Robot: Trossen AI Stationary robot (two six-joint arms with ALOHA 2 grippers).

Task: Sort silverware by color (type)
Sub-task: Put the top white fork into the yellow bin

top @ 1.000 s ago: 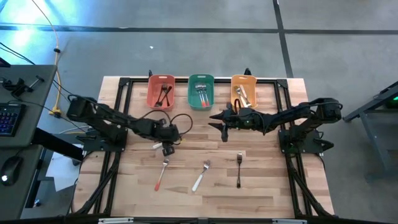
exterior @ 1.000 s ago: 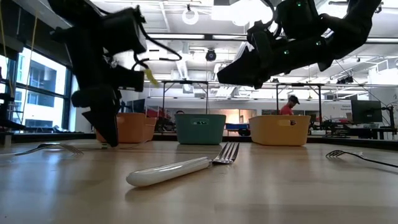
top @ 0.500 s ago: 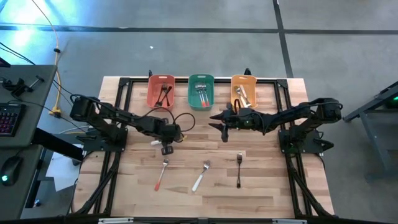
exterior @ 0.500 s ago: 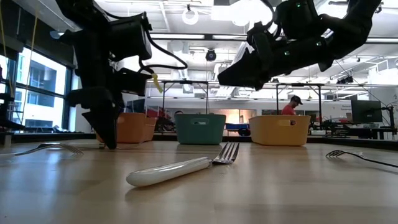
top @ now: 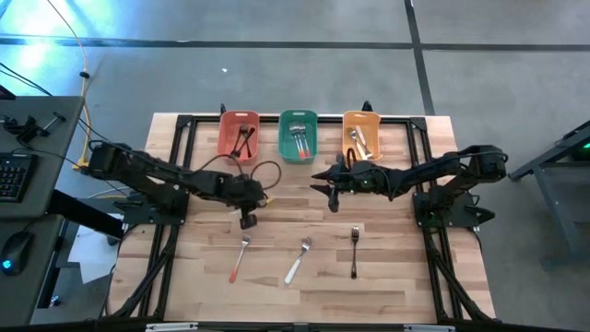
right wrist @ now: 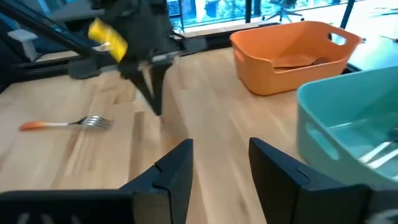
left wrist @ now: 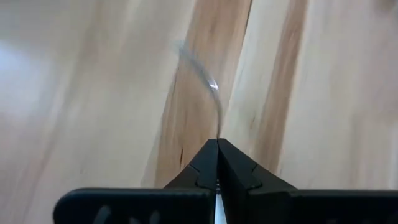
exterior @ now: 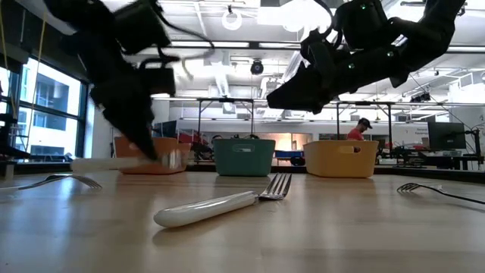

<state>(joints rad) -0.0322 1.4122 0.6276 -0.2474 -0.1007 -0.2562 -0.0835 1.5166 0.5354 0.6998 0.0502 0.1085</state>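
Observation:
My left gripper (top: 247,219) hangs left of the table's middle, shut on a white-handled piece of silverware (exterior: 106,162) whose blurred metal end (left wrist: 199,68) reaches out past the fingertips. My right gripper (top: 329,189) hovers open and empty right of the middle, near the orange bin (top: 360,136). Three forks lie flat on the near half of the table: a red-handled one (top: 239,259), a white-handled one (top: 297,263) and a black-handled one (top: 354,251). My left gripper pinches the white-handled piece between its two shut fingers (left wrist: 202,165), where the thin metal neck (left wrist: 217,134) leaves the handle. The fingers slant down from above. In the low view the piece lies about level below them, just above the table.
A red bin (top: 238,136), a green bin (top: 298,136) and the orange bin stand in a row at the far edge, each with silverware inside. A black frame runs round the table's edges. Bare wood lies between the two grippers. A person shows far off in the room (exterior: 355,129).
My left gripper stood with its fingers pointing steeply down at the table. It has since tipped to a greater slant and drawn a little toward the far left, and the white-handled piece has come up off the wood with it. My right gripper has kept still.

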